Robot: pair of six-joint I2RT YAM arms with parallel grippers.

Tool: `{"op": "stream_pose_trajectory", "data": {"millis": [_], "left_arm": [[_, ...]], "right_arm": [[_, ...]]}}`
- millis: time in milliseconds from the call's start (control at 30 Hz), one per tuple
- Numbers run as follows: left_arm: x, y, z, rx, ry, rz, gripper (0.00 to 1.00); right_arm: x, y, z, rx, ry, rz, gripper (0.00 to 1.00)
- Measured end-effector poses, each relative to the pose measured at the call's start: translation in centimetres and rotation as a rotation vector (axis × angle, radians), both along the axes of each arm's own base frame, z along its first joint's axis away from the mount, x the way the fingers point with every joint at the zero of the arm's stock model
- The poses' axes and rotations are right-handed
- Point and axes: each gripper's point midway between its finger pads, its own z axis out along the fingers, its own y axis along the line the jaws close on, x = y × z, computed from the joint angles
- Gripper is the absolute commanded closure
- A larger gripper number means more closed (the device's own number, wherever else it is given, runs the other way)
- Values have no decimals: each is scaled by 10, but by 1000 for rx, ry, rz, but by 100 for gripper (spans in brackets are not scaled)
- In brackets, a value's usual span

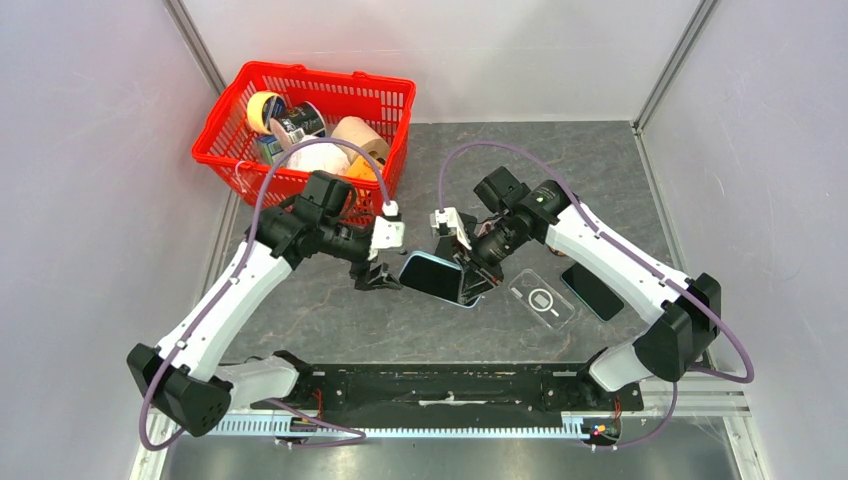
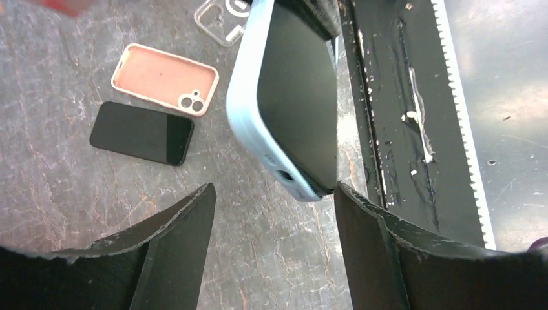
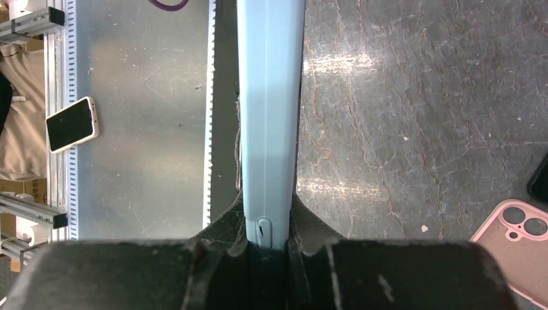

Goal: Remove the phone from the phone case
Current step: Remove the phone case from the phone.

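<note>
**Right gripper (image 3: 268, 227) pinches the cased phone on edge; left gripper (image 2: 274, 188) is spread at its free end.**
The phone (image 2: 297, 90) sits in its light-blue phone case (image 2: 249, 110) over mid-table (image 1: 600, 180), likely braced for peeling. A clear case (image 1: 541, 298) and a bare handset (image 1: 592, 291) lie to the right. No writing is legible.

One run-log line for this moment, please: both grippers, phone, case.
left gripper: open, at phone end, not gripping | right gripper: shut on blue case | phone: inside case, not yet out

Your left gripper (image 2: 274, 194) stands open, jaws spread wide; your right gripper (image 3: 268, 223) is clamped tight; both arms reach inward.
</note>
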Motion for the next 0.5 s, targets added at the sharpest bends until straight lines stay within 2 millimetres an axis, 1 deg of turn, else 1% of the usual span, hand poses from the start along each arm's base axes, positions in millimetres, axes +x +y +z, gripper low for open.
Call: {"op": "stream_pose_trajectory", "data": {"millis": [167,333,400,500], "left_arm": [[-10,2,22,-57,-7,-16,25],[-19,-2,40,-126,68,6,23],[-18,-6,48,-158,110,40,23],[-9,-15,61,-215,184,115,24]], "right_arm": [[4,2,-1,-6,-8,-16,100],[8,3,-1,-11,-18,-37,100],[10,4,-2,-16,-21,-47,100],[13,4,-3,-22,-30,-59,100]]}}
